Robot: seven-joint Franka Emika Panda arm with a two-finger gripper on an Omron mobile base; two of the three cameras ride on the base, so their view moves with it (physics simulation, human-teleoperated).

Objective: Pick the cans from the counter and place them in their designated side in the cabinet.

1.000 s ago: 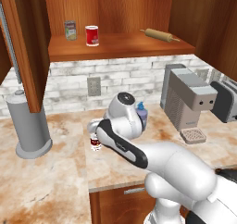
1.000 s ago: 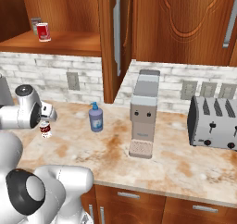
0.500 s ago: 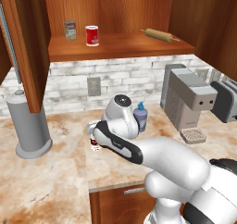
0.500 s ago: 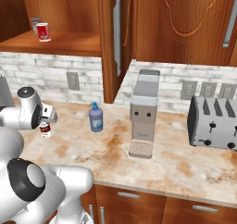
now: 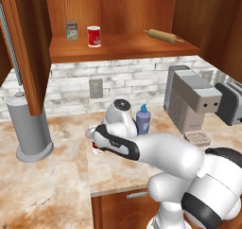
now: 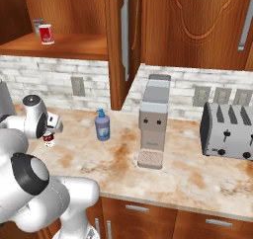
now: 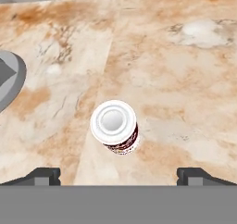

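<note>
Approach to the second can. The pincer (image 7: 118,174), jaws spread wide and holding nothing, hangs above the dark red can (image 7: 115,126), which stands upright on the counter (image 7: 176,70) about midway between its front edge and the back wall, left of the blue soap bottle (image 5: 143,119). The bright red can (image 5: 94,36) already sits on the cabinet shelf (image 5: 123,47) (left half, beside a pale can (image 5: 71,30)). Good practice: centre the can between the fingertips, descend straight, close below the lid.
</note>
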